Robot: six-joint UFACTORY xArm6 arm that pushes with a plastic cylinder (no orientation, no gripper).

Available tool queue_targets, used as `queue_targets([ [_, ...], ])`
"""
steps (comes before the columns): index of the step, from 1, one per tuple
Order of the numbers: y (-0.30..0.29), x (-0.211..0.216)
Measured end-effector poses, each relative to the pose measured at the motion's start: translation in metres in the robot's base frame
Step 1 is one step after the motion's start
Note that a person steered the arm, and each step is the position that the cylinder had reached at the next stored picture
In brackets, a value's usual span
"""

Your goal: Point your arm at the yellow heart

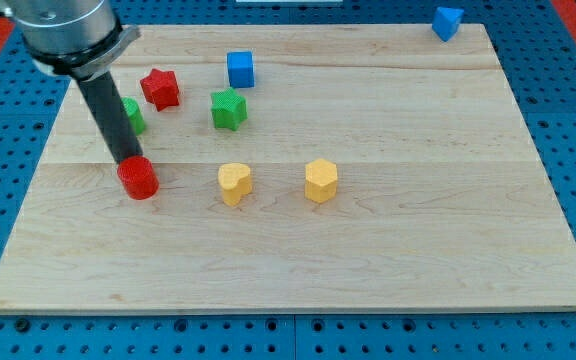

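The yellow heart (pixel 234 183) lies on the wooden board a little left of the middle. My tip (pixel 128 161) is at the view's left, touching the top edge of a red cylinder (pixel 139 179). The tip is well to the left of the yellow heart, about a hundred pixels away. The dark rod rises from the tip toward the view's top left and partly hides a green block (pixel 134 117).
A yellow hexagon (pixel 320 180) sits right of the heart. A red star (pixel 160 88), a green star (pixel 228 108) and a blue cube (pixel 240 69) lie toward the top left. A blue block (pixel 447 22) sits at the board's top right edge.
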State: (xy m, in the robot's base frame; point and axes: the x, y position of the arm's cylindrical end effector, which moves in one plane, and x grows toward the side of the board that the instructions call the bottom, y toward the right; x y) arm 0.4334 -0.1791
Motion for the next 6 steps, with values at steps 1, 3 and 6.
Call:
queue_targets([
  [1,0.011,0.012],
  [3,0.0,0.048],
  [6,0.067,0.071],
])
